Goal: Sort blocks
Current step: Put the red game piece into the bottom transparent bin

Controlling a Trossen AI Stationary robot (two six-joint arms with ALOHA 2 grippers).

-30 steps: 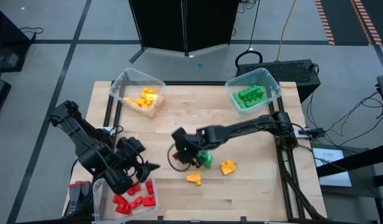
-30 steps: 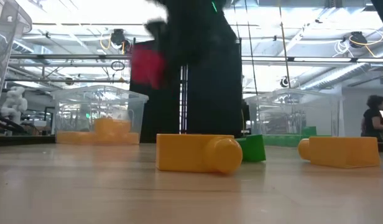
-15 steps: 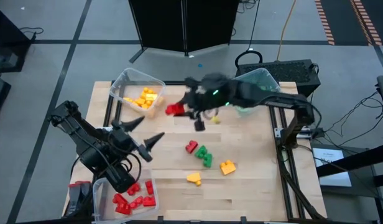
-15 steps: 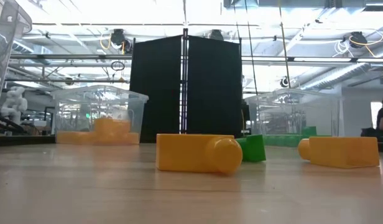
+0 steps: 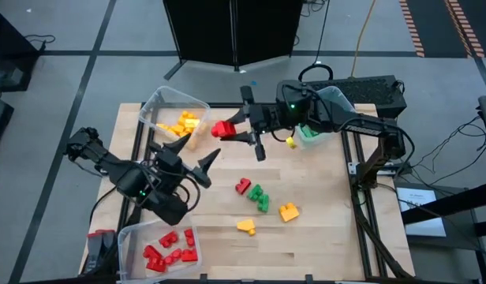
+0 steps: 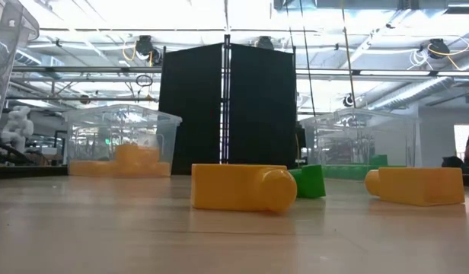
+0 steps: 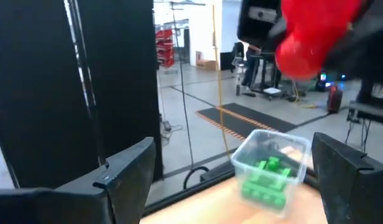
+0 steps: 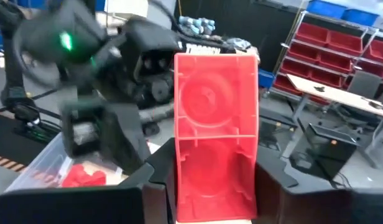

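Note:
My right gripper (image 5: 237, 128) is raised over the table's far middle, level, shut on a red block (image 5: 222, 129). The right wrist view shows this block (image 8: 216, 130) with its hollow underside toward the camera. My left gripper (image 5: 194, 154) stands open and level over the table's left half, its fingers pointing toward the red block (image 7: 316, 31) and apart from it. Loose on the wood lie a red block (image 5: 242, 187), a green block (image 5: 259, 197) and two yellow blocks (image 5: 289, 211) (image 5: 246, 227). My right gripper pinches the red block between its two fingers, which sit on the two long sides (image 8: 180, 180) at the end nearer the wrist. The fingers lie level, pointing toward the table's left edge. The block sticks out past the fingertips, lifted well clear of the table.
Three clear bins stand on the table: one with yellow blocks at the far left (image 5: 168, 101), one with green blocks at the far right (image 5: 342, 102), and one with red blocks at the near left (image 5: 132, 241). A black panel (image 6: 227, 114) stands behind the table.
My right gripper has risen from among the loose blocks with the red block, gone toward the far edge and tipped level, pointing left. My left gripper has moved from over the red bin up and toward the table's far side, tipping level, and stayed open.

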